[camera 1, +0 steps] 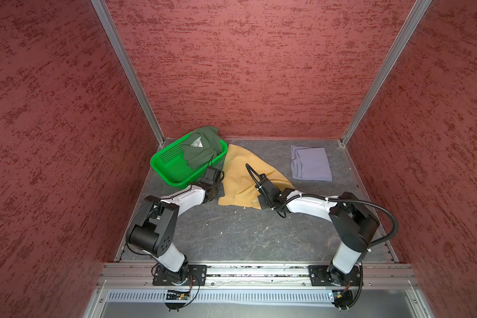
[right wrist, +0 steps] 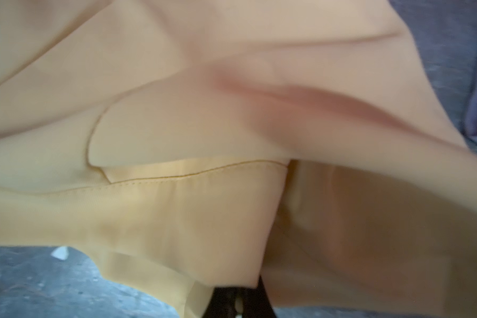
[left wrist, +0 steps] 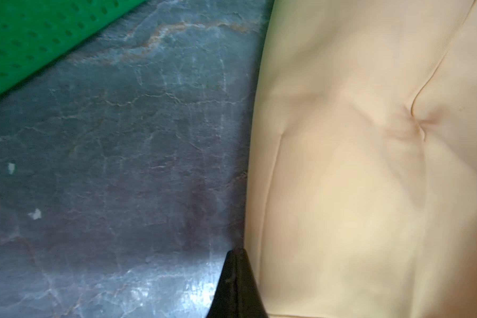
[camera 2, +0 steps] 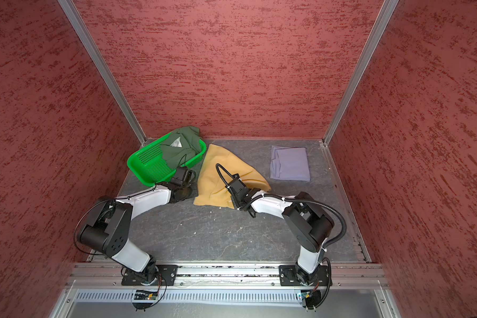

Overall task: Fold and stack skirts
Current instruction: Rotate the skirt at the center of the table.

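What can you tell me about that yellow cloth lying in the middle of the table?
The mustard-yellow skirt is thin, smooth cloth with stitched hems, lying unfolded and creased in a rough triangle on the dark table. Its far corner reaches the green basket; whether they touch is unclear. The left gripper, shut, sits at its near left edge. The right gripper, shut, seems to pinch its near right edge, where the hem lifts off the table.

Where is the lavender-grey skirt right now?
In both top views the lavender-grey skirt lies folded on the table, at its far right corner, apart from the mustard-yellow skirt.
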